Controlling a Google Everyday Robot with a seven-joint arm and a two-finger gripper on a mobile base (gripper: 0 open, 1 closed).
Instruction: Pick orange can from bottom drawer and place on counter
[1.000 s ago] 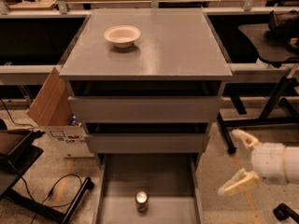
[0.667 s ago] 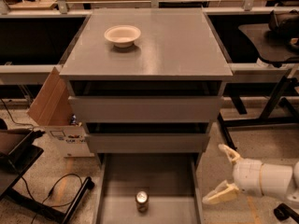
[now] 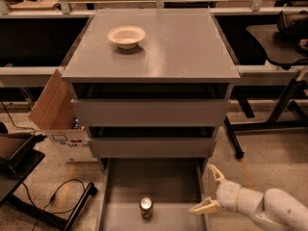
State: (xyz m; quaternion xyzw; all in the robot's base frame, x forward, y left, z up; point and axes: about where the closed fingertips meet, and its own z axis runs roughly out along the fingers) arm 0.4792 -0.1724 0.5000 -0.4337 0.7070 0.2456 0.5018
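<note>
In the camera view, the gripper [image 3: 202, 188] hung, jaws open, below the bench's [image 3: 187, 52] front right corner, while the orange can [image 3: 146, 207] stood upright in the bottom drawer [image 3: 159, 179], so the jaws needed lowering squarely around its sides.

One orange can [image 3: 146, 207] at lower centre, in one pulled-out bottom drawer [image 3: 159, 179]. Two upper drawers [image 3: 149, 112] above it, three in all. One white bowl [image 3: 126, 36] on one grey tabletop [image 3: 183, 47]. One cardboard box [image 3: 53, 110], left. One pincer [image 3: 202, 189], two spread fingers, lower right.
</note>
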